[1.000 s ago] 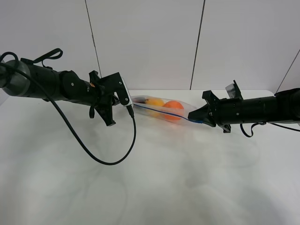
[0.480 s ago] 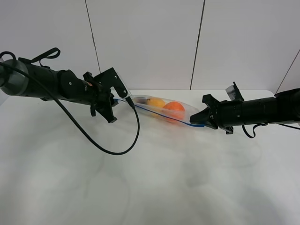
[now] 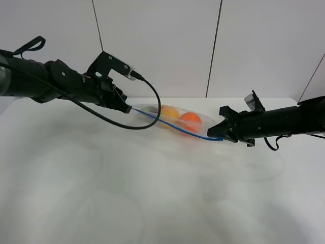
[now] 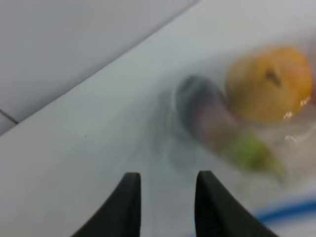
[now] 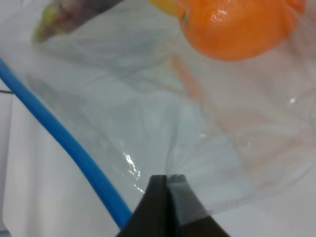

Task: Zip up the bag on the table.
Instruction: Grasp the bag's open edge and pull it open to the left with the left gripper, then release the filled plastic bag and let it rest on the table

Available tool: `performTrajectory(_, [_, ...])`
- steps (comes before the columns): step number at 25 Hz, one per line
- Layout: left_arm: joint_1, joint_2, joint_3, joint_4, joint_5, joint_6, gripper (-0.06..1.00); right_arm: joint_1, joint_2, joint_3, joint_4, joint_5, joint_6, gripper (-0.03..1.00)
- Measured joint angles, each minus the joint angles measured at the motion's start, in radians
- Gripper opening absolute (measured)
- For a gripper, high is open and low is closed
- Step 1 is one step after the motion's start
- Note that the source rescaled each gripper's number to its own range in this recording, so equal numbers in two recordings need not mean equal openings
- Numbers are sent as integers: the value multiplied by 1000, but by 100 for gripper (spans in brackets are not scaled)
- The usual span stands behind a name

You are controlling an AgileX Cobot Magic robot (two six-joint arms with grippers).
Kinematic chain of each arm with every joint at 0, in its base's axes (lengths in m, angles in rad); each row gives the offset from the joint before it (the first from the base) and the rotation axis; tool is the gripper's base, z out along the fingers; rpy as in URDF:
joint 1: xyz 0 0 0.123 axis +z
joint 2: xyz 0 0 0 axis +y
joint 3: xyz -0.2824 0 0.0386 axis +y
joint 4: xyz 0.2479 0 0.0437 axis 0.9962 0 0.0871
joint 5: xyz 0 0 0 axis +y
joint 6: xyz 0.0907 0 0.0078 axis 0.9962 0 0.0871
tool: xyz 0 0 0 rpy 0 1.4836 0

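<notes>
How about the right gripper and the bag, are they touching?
Touching. The right wrist view shows the right gripper shut on the bag, the clear plastic puckering at its tips.

The bag (image 3: 175, 122) is set near the back of the table (image 3: 152, 203), between the left gripper (image 3: 129, 109) at its left end and the right gripper (image 3: 213, 132) at its right corner. An orange (image 3: 190, 121) is contained inside, right of an eggplant (image 4: 207, 118).

Left arm (image 3: 48, 82) reaches toward centre, wrist raised. Left gripper (image 3: 126, 108) angled downward, fingers (image 4: 126, 207) parted, nothing between them. Right arm (image 3: 287, 120) lies low and level; right gripper (image 3: 214, 131) pinched tight on the bag (image 5: 148, 103) corner.
</notes>
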Motion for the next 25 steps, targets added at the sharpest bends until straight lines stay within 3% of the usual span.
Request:
performTrajectory(7, [120, -26, 0, -111, 143, -1, 77, 0, 0, 0, -5, 0, 0, 0])
performTrajectory(18, [418, -27, 0, -122, 352, -61, 77, 0, 0, 0, -11, -4, 0, 0])
performTrajectory(25, [528, -28, 0, -122, 441, -84, 77, 0, 0, 0, -12, -9, -2, 0])
